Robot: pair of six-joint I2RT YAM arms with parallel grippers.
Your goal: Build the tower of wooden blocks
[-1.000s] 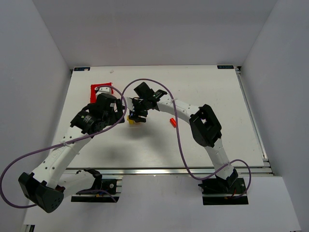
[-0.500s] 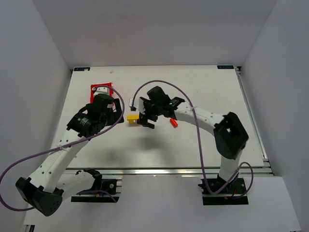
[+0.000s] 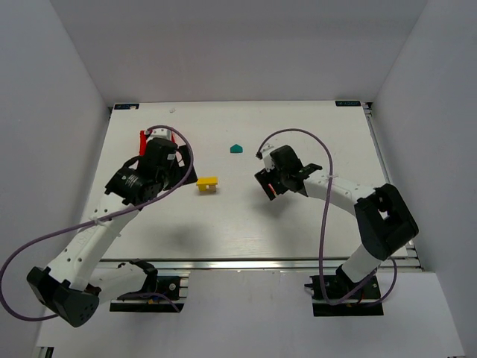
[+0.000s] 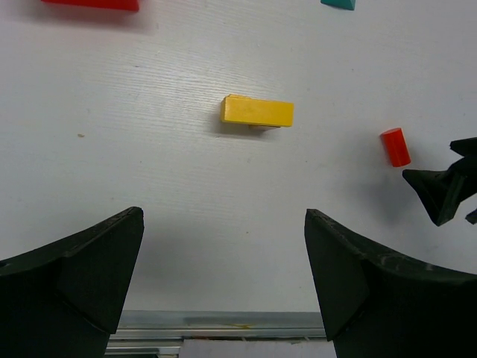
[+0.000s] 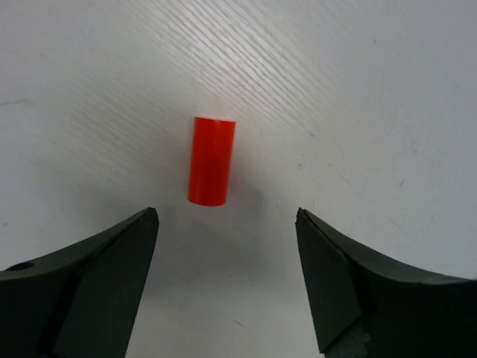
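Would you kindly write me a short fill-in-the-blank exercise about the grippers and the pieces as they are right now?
1. The right gripper hangs open over a ___ cylinder that lies on its side.
2. The left gripper is ___ and holds nothing.
3. The long bar ahead of the left gripper is coloured ___.

Missing words: red; open; yellow.

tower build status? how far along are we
Early. Done: the yellow block looks placed on top of two small supports. In hand: nothing gripped. The right gripper is open over the red cylinder, which lies on the table; the left gripper is open and empty. Left: stack the cylinder and the loose teal piece.
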